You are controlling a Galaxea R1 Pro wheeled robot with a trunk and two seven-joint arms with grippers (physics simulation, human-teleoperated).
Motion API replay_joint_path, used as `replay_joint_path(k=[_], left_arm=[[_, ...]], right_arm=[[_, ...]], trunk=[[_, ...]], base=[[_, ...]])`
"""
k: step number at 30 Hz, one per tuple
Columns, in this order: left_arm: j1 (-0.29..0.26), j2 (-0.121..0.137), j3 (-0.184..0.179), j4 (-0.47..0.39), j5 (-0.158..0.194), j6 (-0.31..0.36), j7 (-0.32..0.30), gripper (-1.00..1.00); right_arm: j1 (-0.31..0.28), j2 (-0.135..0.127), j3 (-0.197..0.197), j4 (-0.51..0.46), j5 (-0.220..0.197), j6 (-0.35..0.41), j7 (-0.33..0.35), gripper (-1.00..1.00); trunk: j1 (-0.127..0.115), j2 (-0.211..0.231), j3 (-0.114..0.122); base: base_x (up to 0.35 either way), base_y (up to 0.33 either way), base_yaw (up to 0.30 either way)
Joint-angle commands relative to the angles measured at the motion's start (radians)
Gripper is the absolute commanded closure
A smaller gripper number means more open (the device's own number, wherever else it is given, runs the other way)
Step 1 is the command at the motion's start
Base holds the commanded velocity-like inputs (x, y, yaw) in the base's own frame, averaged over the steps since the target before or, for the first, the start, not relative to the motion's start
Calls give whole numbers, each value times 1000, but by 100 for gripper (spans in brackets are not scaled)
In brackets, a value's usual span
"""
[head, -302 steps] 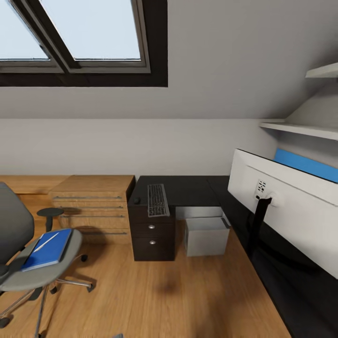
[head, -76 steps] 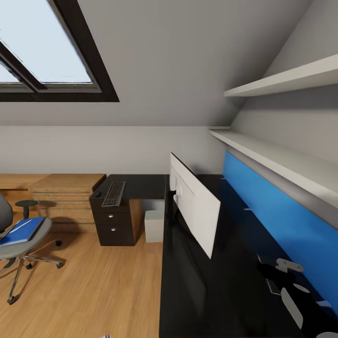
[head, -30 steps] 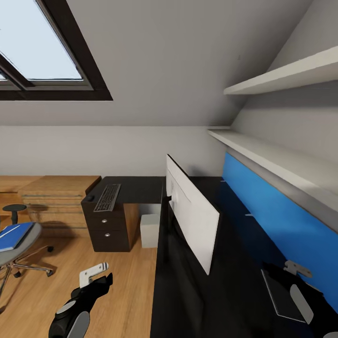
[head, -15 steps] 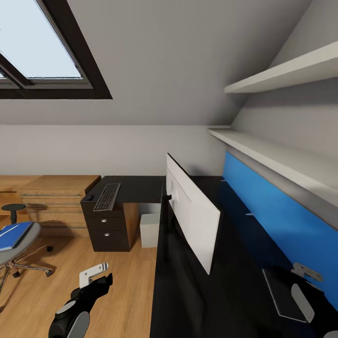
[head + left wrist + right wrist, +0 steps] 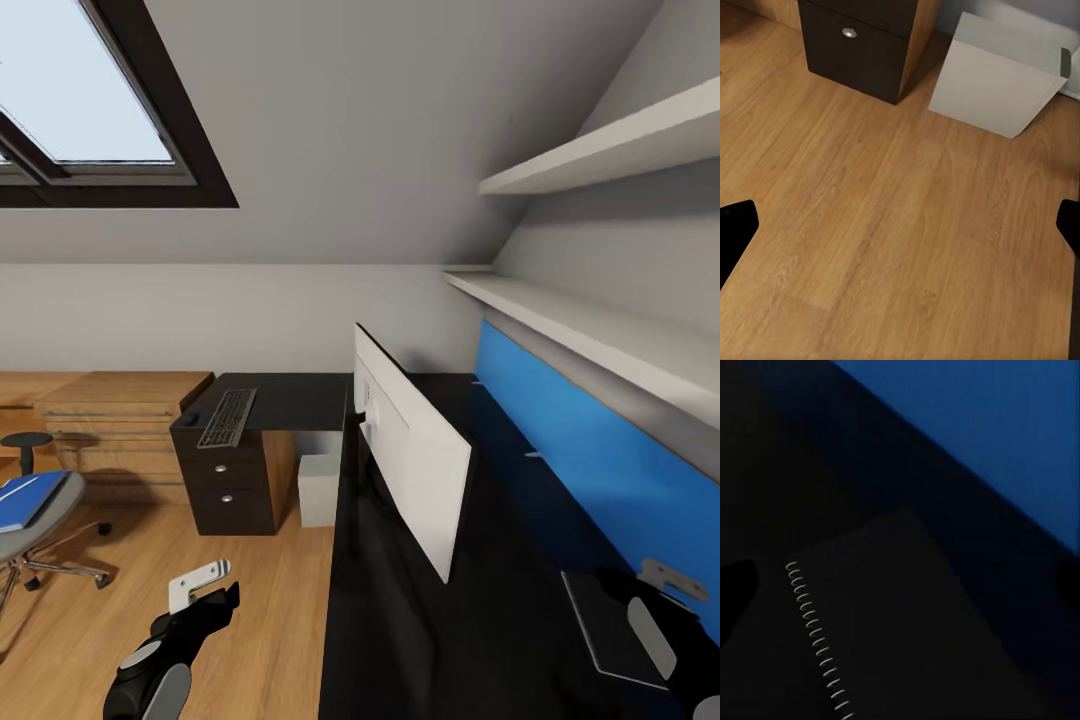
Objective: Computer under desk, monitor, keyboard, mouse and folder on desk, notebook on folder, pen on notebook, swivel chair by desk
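While the left claw (image 5: pixel 205 590) hangs spread open above the wooden floor (image 5: pixel 885 225), the right claw (image 5: pixel 665 600), also open, hovers over the spiral notebook (image 5: pixel 892 615) lying on the black counter (image 5: pixel 480 600) beside the monitor (image 5: pixel 410 450). The folder (image 5: pixel 25 497) lies on the swivel chair (image 5: pixel 40 520).

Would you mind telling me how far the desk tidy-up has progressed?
Done: wide white-backed monitor and slim grey keyboard on the glossy black desk; pale boxy computer beneath. In hand: right gripper over a spiral-bound notebook. Left: blue folder on the grey swivel chair.
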Motion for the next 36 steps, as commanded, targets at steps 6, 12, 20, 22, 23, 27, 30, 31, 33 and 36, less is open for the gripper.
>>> replay_joint_path(k=[6, 12, 20, 22, 23, 27, 30, 31, 33, 36], left_arm=[[-1, 1, -2, -1, 9, 1, 10, -100], [-1, 1, -2, -1, 9, 1, 11, -100], [-1, 1, -2, -1, 9, 1, 10, -100], [-1, 1, -2, -1, 9, 1, 11, -100], [-1, 1, -2, -1, 9, 1, 11, -100], [-1, 1, -2, -1, 9, 1, 10, -100], [-1, 1, -2, -1, 9, 1, 10, -100], [-1, 1, -2, -1, 9, 1, 10, -100], [-1, 1, -2, -1, 9, 1, 10, -100], [-1, 2, -2, -1, 9, 1, 11, -100]], right_arm=[[-5, -3, 1, 7, -8, 6, -12, -100], [-6, -3, 2, 8, -8, 6, -13, -100], [-6, -3, 2, 8, -8, 6, -13, -100], [-6, -3, 2, 8, -8, 6, -13, -100], [-6, -3, 2, 8, -8, 6, -13, -100], [-6, -2, 2, 8, -8, 6, -13, -100], [-5, -2, 2, 8, -8, 6, -12, -100], [-5, -2, 2, 8, -8, 6, -12, -100], [-6, -2, 2, 8, -8, 6, -12, -100], [-6, -1, 2, 8, -8, 6, -13, -100]], trunk=[[23, -44, -21], [46, -86, -39], [77, -142, -65], [85, -156, -71], [89, -163, -74], [104, -191, -86], [115, -212, -96], [119, -219, -99], [127, -233, -105], [138, -254, -115]], base=[[0, 0, 0], [0, 0, 0], [0, 0, 0], [0, 0, 0], [0, 0, 0], [0, 0, 0], [0, 0, 0], [0, 0, 0], [0, 0, 0], [0, 0, 0]])
